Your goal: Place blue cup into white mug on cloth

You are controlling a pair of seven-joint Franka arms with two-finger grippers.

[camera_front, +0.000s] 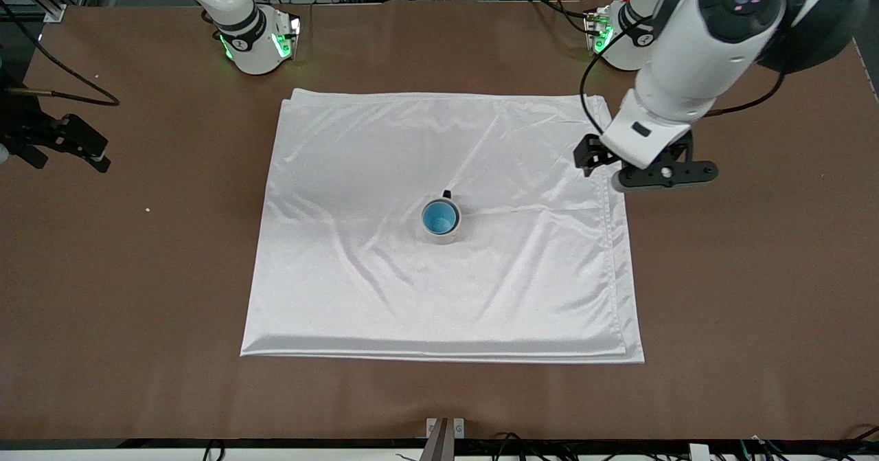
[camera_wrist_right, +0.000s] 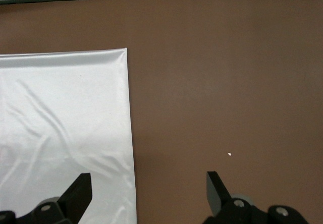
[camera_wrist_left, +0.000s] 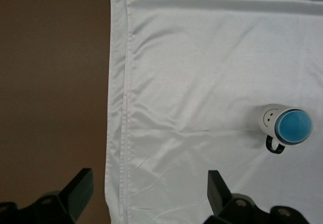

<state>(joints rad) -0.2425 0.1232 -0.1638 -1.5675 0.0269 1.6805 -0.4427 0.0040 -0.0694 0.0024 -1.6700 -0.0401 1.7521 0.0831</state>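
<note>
One desk (camera_front: 755, 310) is carrying one cloth (camera_front: 384, 296). One white mug (camera_front: 441, 231) is sitting near the cloth's middle, with one blue cup (camera_front: 439, 217) inside. The left hand (camera_front: 645, 165) is hanging wide open and empty over the cloth's edge. The right hand (camera_wrist_right: 146, 196) is waiting, open and empty, past the cloth. A careless swing might tip the mug.

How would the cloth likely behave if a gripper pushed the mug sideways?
The cloth looks shiny and already wrinkled, so it would probably bunch or slide rather than stay flat. The mug, upright with the cup nested inside, might catch on a fold and tip.
</note>
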